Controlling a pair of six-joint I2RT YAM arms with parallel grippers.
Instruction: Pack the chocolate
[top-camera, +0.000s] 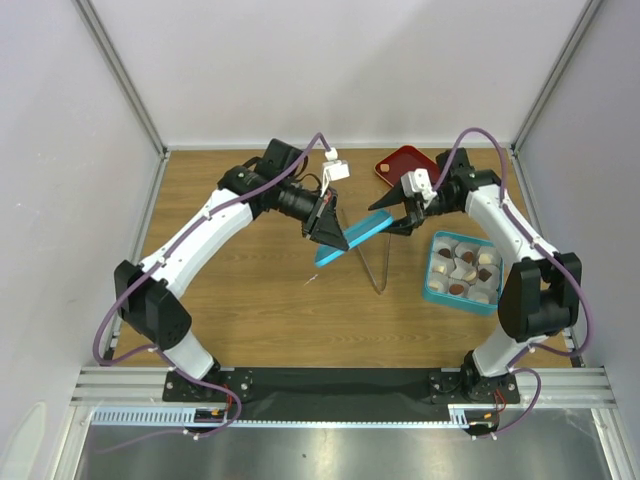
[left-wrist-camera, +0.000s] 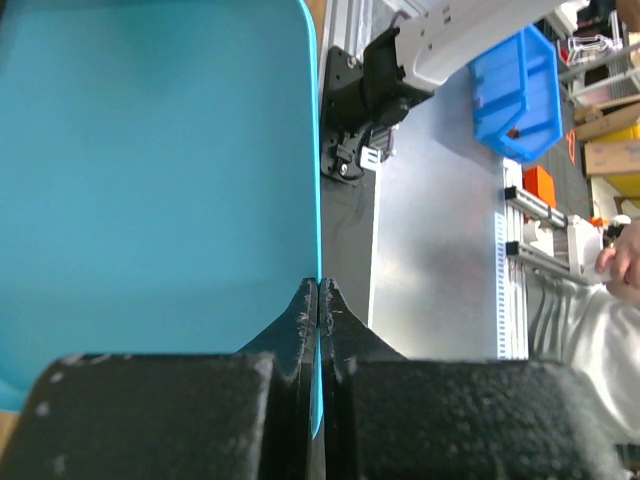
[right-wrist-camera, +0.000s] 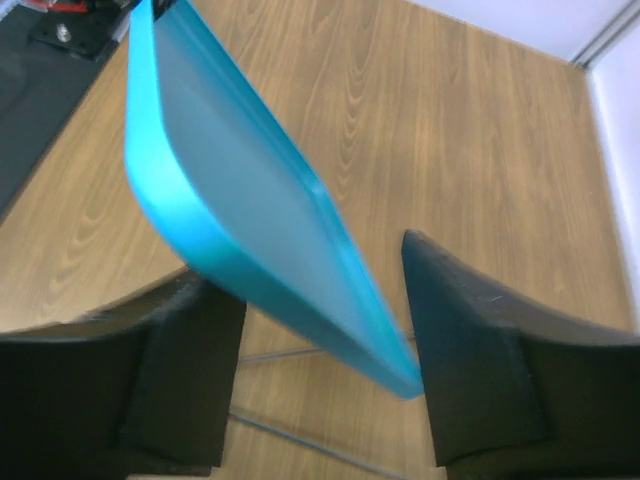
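Observation:
The chocolate (top-camera: 464, 270), several small dark brown, tan and cream pieces, sits in the compartments of the teal box (top-camera: 432, 272) at the right. A teal lid (top-camera: 356, 237) hangs tilted above the table's middle. My left gripper (top-camera: 333, 243) is shut on the lid's edge (left-wrist-camera: 318, 285), and the lid (left-wrist-camera: 150, 180) fills the left half of its wrist view. My right gripper (top-camera: 396, 222) is open, its jaws on either side of the lid's other end. In the right wrist view the lid (right-wrist-camera: 230, 210) passes between the jaws of this gripper (right-wrist-camera: 315, 265), close to the right finger (right-wrist-camera: 470, 330).
A dark red tray (top-camera: 405, 163) lies at the back right, behind the right arm. A thin V-shaped rod (top-camera: 381, 265) lies on the wooden table (top-camera: 250, 290) under the lid, left of the teal box. It also shows in the right wrist view (right-wrist-camera: 300, 445).

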